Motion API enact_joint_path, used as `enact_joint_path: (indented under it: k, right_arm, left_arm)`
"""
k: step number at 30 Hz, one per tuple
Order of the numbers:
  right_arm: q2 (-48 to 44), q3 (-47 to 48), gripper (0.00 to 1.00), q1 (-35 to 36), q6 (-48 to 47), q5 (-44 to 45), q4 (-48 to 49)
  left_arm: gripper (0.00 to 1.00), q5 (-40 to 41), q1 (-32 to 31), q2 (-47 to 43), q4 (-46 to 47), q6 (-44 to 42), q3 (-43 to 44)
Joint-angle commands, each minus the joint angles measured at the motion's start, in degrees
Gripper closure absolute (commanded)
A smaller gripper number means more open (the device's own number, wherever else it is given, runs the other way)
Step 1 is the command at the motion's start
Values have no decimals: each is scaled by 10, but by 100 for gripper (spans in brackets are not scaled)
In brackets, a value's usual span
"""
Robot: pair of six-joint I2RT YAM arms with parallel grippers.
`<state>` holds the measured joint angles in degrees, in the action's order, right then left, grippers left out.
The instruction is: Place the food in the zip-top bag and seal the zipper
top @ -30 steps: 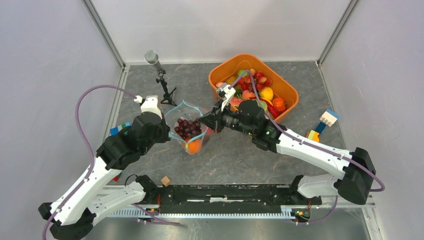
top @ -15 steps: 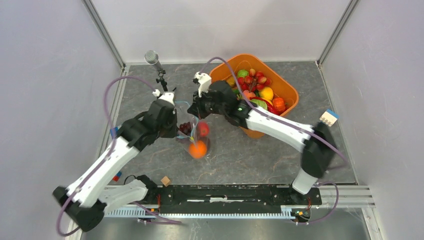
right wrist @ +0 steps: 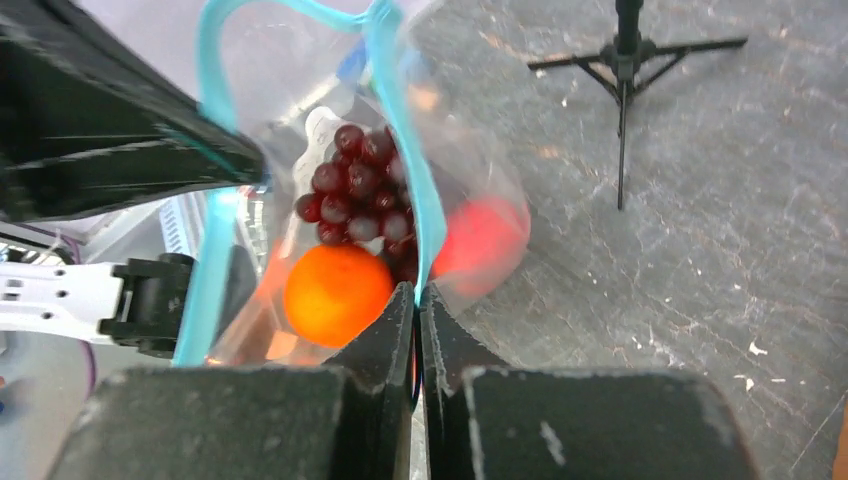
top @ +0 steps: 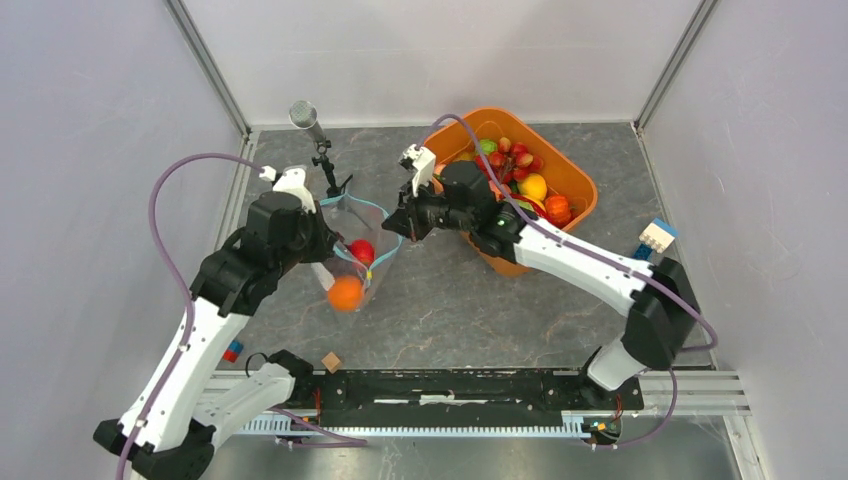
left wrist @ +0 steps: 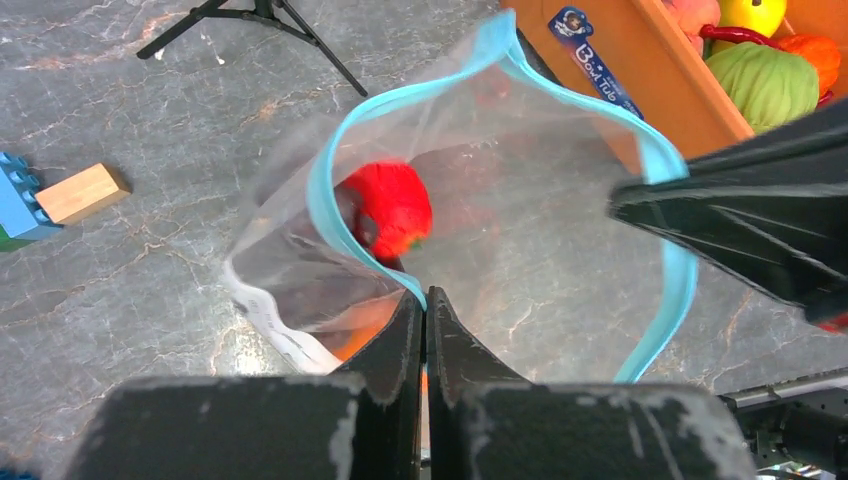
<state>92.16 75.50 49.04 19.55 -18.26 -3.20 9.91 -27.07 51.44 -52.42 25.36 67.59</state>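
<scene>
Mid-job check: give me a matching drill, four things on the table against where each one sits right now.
Things:
1. round orange plastic toy fruit
2. small wooden cube
3. yellow plastic toy fruit
4. grey microphone on a black tripod

Places:
a. standing at the far side of the table, left of the bin
b. inside the clear zip-top bag
c. in the orange plastic bin
d. on the table, close to the arms' base rail

Pairs: 1-b, 2-d, 3-c, 4-a
</scene>
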Motion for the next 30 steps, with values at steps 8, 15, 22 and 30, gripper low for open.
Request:
enact_joint_path:
  k: [8,15,22,30]
  right_arm:
    - [-55,-107,91,4,72,-86,219]
    - [-52,-84,89,4,50,-71,147]
    - [-74,-104,57,2,1,-3,96]
    - [-176,-112,30,-26,-85,157,18]
  left_arm:
    - [98,-4,3,-9,4,-11,-37]
    - [98,-56,3,-52,-16,-11,39]
    - [98,-56,3,-33,-9,-11,-8]
    - [98,-54,3,-29,8,-8,-54]
